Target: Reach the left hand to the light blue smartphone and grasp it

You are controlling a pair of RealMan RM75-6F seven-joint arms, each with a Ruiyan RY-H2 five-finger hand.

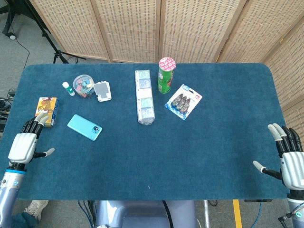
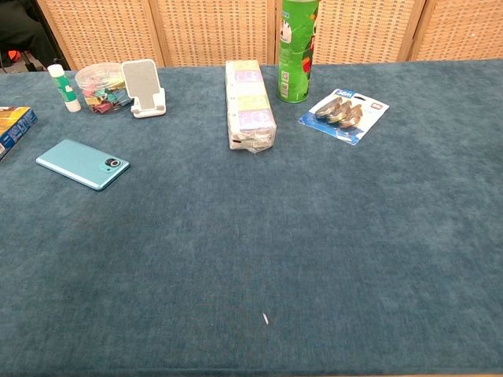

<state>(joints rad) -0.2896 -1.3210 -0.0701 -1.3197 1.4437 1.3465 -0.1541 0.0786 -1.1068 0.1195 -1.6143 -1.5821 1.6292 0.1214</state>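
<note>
Smartphone (image 1: pixel 84 127), light blue, lies flat and face down on the blue table (image 1: pixel 190 156), in the left half, with its camera end pointing toward about four o'clock in the head view. Its long axis runs from ten o'clock to four o'clock, slantwise to the table's front edge. Nothing touches it; the orange box (image 1: pixel 48 110) sits apart at its ten o'clock, and the white phone stand (image 1: pixel 102 91) and tub of clips (image 1: pixel 83 85) lie beyond it toward twelve and one.

From the left hand (image 1: pixel 23 145), which hovers at the table's left edge, the phone lies at roughly two o'clock, near but clearly apart. That hand is empty, its fingers (image 1: pixel 34 124) spread and pointing up-table, thumb out to the side. By my reading the reach has not begun, and the move will call for travel forward and inward, with the wrist turned so the fingers cross the phone's short side.

The right hand (image 1: pixel 287 159) is well apart, at the table's far right edge, fingers likewise spread and holding nothing.
</note>
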